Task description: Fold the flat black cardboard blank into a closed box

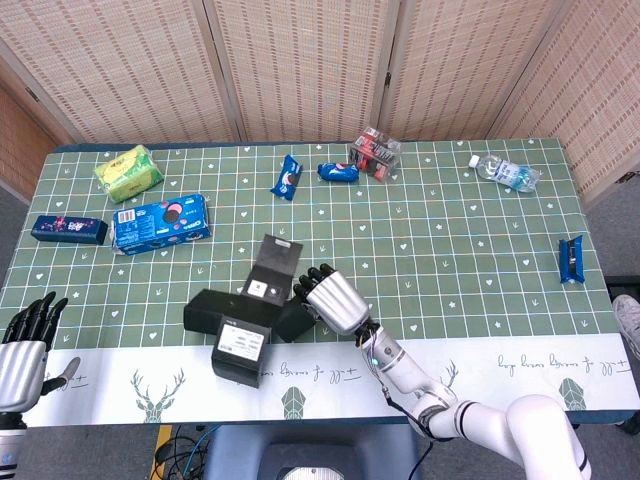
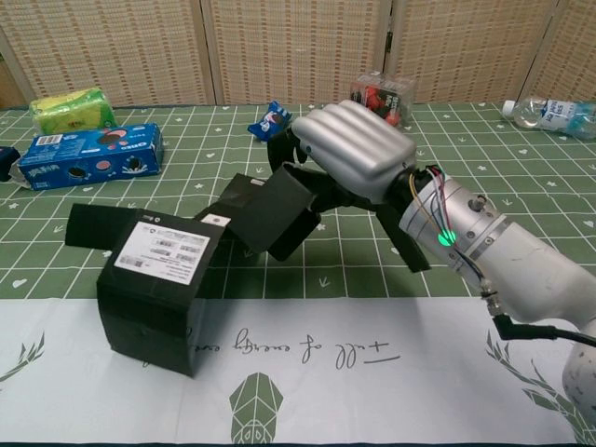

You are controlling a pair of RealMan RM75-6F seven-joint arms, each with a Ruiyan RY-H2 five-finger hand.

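The black cardboard blank [image 1: 245, 310] lies at the table's front centre, partly folded and skewed, with white labels on two panels. In the chest view its labelled panel [image 2: 163, 250] sits raised like a lid and a front panel hangs down from it. My right hand [image 1: 330, 297] grips the blank's right panel [image 2: 284, 212], fingers curled over its edge, and holds that panel tilted up off the table. The same right hand [image 2: 356, 149] fills the middle of the chest view. My left hand [image 1: 27, 344] hovers off the table's front left corner, fingers spread and holding nothing.
A blue cookie box [image 1: 160, 222], a green packet [image 1: 129, 171] and a dark blue box [image 1: 68, 230] lie at the left. Two blue snack packs [image 1: 286, 176], a clear box [image 1: 375, 152] and a water bottle [image 1: 505, 173] line the back. A blue bar [image 1: 571, 258] lies far right.
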